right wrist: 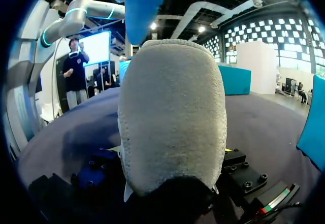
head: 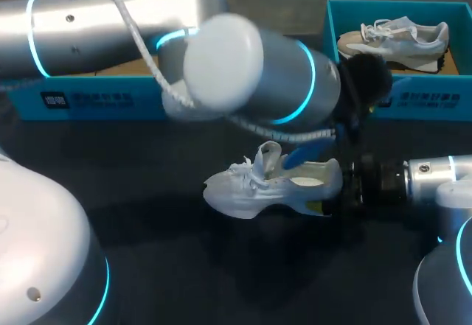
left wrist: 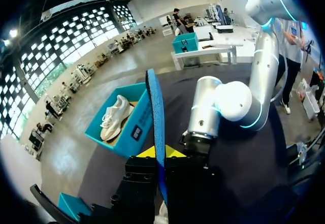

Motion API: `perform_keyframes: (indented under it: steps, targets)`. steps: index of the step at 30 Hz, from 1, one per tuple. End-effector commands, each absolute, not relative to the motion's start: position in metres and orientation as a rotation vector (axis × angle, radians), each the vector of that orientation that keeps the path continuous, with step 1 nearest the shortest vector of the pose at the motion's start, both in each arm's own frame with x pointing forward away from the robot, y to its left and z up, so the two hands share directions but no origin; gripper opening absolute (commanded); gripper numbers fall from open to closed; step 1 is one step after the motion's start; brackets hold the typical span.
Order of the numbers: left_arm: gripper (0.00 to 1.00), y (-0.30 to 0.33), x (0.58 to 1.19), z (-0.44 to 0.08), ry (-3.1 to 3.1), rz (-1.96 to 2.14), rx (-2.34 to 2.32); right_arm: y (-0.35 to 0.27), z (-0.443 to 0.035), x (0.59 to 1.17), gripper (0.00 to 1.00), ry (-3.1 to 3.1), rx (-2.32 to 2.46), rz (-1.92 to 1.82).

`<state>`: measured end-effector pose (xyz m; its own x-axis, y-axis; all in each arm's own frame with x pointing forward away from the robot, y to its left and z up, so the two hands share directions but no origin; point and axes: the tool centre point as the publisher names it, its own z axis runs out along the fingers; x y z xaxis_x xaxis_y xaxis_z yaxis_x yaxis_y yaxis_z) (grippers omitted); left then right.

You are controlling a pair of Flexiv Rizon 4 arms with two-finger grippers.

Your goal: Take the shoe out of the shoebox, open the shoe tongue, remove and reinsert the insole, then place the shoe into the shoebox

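A white sneaker (head: 254, 186) is at mid-table, toe pointing left, tongue and laces pulled up. My right gripper (head: 324, 190) comes in from the right and is shut on its heel, which fills the right wrist view as a grey heel (right wrist: 172, 112). The blue insole (left wrist: 156, 117) stands edge-on between the yellow tips of my left gripper (left wrist: 160, 155), which is shut on it. In the head view the insole (head: 299, 154) shows just above the shoe's opening, under my left arm (head: 243, 67). That arm hides the left gripper's fingers there.
A teal shoebox (head: 428, 93) at the back right holds a second pale sneaker (head: 394, 36); the box (left wrist: 136, 132) also shows ahead of my left gripper. Another teal box (head: 88, 100) stands at the back left, mostly hidden by my left arm.
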<state>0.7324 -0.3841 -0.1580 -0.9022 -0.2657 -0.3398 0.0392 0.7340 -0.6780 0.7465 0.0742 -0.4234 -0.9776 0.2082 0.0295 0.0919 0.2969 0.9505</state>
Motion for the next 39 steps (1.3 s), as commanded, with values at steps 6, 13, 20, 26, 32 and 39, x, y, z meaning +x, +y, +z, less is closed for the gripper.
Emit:
perform_keyframes:
  steps: [6,13,20,26,32,39]
  targets:
    - [0.0,-0.382,0.739,-0.116,2.652,-1.023,-0.166,0.076,-0.424,0.747,0.0,2.448,0.287,1.78]
    - [0.0,-0.378,0.744,-0.091,2.763,-1.084,-0.167,0.076,-0.424,0.747,0.0,2.448,0.287,1.78]
    - [0.0,-0.367,0.739,-0.066,2.759,-1.211,-0.106,0.076,-0.424,0.747,0.0,2.448,0.287,1.78]
    - [0.0,-0.353,0.735,-0.045,2.754,-1.367,-0.066,0.076,-0.424,0.747,0.0,2.448,0.287,1.78]
    - [0.0,-0.341,0.727,-0.019,2.796,-1.511,0.004,0.076,-0.424,0.747,0.0,2.448,0.287,1.78]
    - [0.0,-0.331,0.722,0.01,2.761,-1.638,0.024,0.076,-0.424,0.747,0.0,2.448,0.287,1.78]
